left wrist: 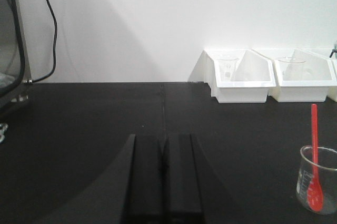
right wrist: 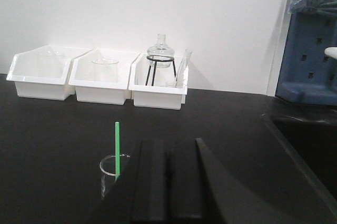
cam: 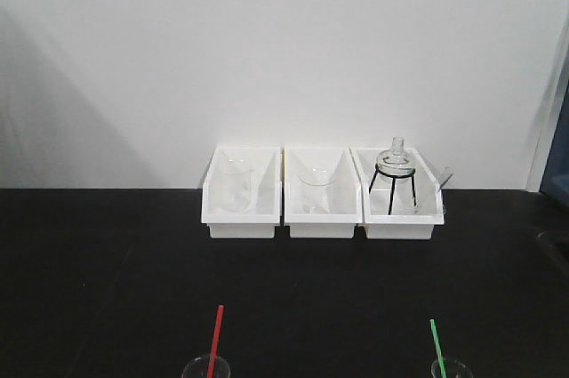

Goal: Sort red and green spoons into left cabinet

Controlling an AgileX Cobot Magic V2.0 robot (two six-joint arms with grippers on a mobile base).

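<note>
A red spoon [cam: 215,338] stands in a glass beaker [cam: 206,367] at the front left of the black table. In the left wrist view the red spoon [left wrist: 315,153] is to the right of my left gripper [left wrist: 164,140], which is shut and empty. A green spoon [cam: 436,345] stands in another beaker [cam: 451,368] at the front right. In the right wrist view the green spoon [right wrist: 117,147] is just left of my right gripper [right wrist: 168,145], also shut and empty. The left white bin [cam: 213,209] holds a glass beaker. Neither gripper shows in the front view.
Three white bins stand side by side at the wall: left, middle [cam: 322,211] with a glass beaker, right [cam: 404,216] with a flask on a black tripod and a test tube. A blue rack [right wrist: 308,60] and a sunken edge [right wrist: 295,150] lie to the right.
</note>
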